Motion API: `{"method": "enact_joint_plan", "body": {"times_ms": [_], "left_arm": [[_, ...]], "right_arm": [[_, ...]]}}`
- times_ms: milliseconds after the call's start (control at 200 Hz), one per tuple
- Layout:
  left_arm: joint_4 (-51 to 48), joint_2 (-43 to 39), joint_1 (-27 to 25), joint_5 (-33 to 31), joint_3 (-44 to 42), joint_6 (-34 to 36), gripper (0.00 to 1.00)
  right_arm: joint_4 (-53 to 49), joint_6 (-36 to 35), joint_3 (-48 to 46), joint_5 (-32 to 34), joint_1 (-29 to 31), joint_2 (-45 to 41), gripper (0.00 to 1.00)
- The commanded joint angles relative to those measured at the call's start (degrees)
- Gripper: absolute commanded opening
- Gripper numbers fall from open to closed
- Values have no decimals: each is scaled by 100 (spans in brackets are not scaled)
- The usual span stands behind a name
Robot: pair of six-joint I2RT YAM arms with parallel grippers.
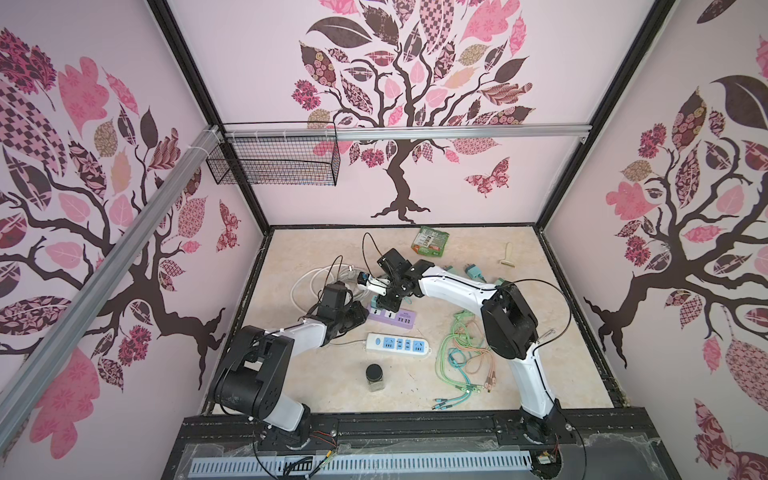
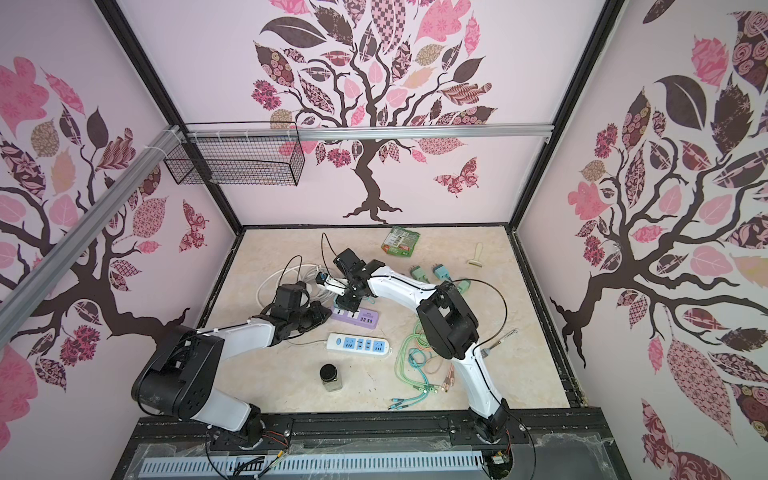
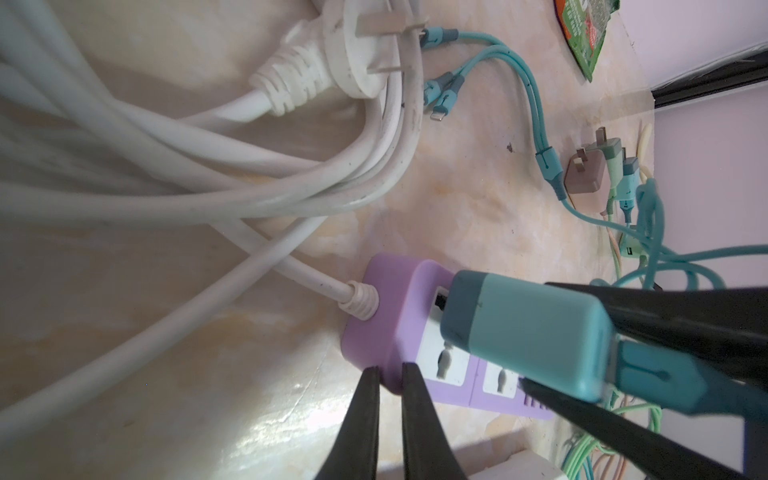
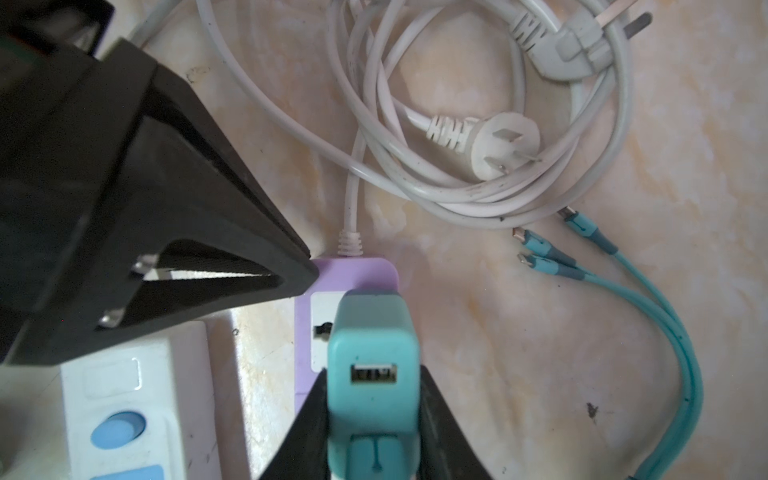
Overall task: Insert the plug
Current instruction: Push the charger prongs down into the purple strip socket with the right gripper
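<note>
The plug is a teal USB charger block, and my right gripper is shut on its sides. It sits over the first white socket of the purple power strip, its dark front face at that socket; the prongs are hidden. A teal cable is plugged into the back of the plug. My left gripper is shut and holds the purple strip. Its tips rest at the corner of the purple strip, at the cord end. In both top views the grippers meet over the purple strip.
A coiled white cord with a three-pin plug lies just beyond the strip. Beside the cord lie teal multi-head charging leads. A white and blue power strip, a dark-lidded jar, a tangle of green cables, spare adapters and a green packet lie around.
</note>
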Motion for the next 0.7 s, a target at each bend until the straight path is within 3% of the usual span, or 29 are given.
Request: {"method": "enact_joint_plan", "body": {"times_ms": [0, 695], "left_arm": [[-33, -6, 42, -49, -174, 150, 14], [-13, -189, 100, -58, -258, 130, 14]], "right_arm": [[-233, -83, 237, 127, 54, 358, 31], [-624, -170, 202, 463, 92, 719, 33]]}}
